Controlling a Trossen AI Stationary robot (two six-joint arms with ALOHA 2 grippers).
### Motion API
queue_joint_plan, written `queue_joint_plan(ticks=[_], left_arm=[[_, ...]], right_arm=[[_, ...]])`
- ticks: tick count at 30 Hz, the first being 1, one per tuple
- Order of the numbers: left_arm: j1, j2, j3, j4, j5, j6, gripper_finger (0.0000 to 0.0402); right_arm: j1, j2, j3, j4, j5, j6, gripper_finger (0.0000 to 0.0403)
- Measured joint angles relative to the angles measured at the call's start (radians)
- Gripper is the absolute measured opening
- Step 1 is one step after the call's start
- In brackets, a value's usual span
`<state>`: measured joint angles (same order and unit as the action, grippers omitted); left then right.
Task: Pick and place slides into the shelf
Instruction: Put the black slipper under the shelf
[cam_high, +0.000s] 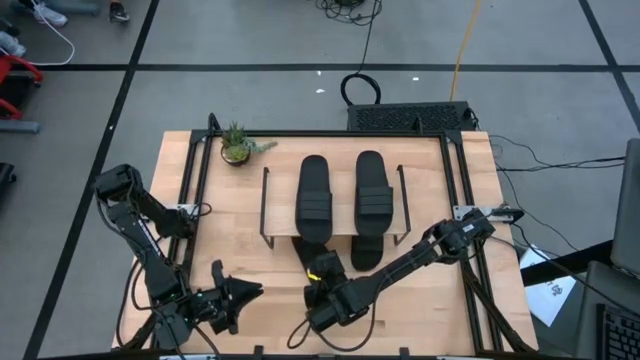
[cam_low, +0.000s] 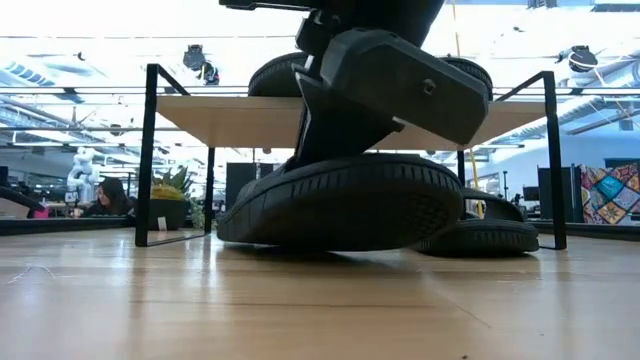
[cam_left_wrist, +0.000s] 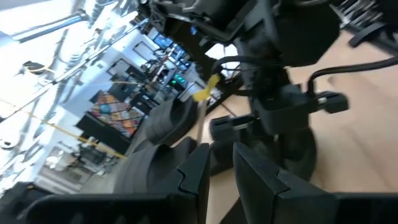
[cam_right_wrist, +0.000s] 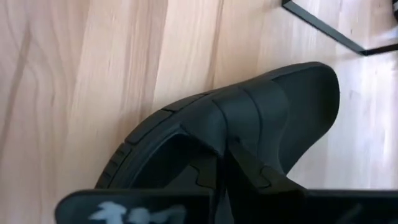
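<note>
Right hand (cam_high: 322, 272) clamped on slide (cam_high: 316, 262) strap — sole on table (cam_high: 260, 290), before shelf (cam_high: 335, 205)

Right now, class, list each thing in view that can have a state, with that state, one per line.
Two slides on top: side by side on the shelf.
Slide under the right claw: on the table, strap gripped.
Fourth slide: on the table, partly under the shelf.
Right claw: shut on the strap.
Left claw: apart from the slides.

left arm (cam_high: 150, 250): black segmented links, looped black cables | right arm (cam_high: 420, 255): black, yellow tag, white label, round screw on housing
</note>
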<state>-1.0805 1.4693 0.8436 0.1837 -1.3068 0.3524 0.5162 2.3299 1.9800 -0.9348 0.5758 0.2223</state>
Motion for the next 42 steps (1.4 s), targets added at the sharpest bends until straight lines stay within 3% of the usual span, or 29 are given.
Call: queue_joint_plan(ticks=[10, 24, 31, 36, 42], left_arm=[[0.0, 0.0, 0.0, 0.0, 0.034, -0.022, 0.0081], [-0.002, 0.0, 0.0, -0.037, 0.044, -0.079, 0.0081], [-0.002, 0.0, 0.0, -0.057, 0.049, -0.112, 0.0081], [-0.002, 0.0, 0.0, -0.061, 0.07, -0.129, 0.0081], [-0.002, 0.0, 0.0, -0.086, 0.113, -0.142, 0.0081]], right_arm=[[-0.019, -0.001, 0.0, -0.15, 0.08, 0.215, 0.0002], [-0.097, 0.006, -0.012, -0.124, -0.028, 0.341, 0.0005], [-0.115, 0.006, -0.012, -0.003, -0.081, 0.316, 0.0009], [-0.113, 0.007, -0.012, 0.044, -0.132, 0.256, 0.0034], [-0.111, 0.004, -0.011, 0.125, -0.219, 0.208, 0.0103]])
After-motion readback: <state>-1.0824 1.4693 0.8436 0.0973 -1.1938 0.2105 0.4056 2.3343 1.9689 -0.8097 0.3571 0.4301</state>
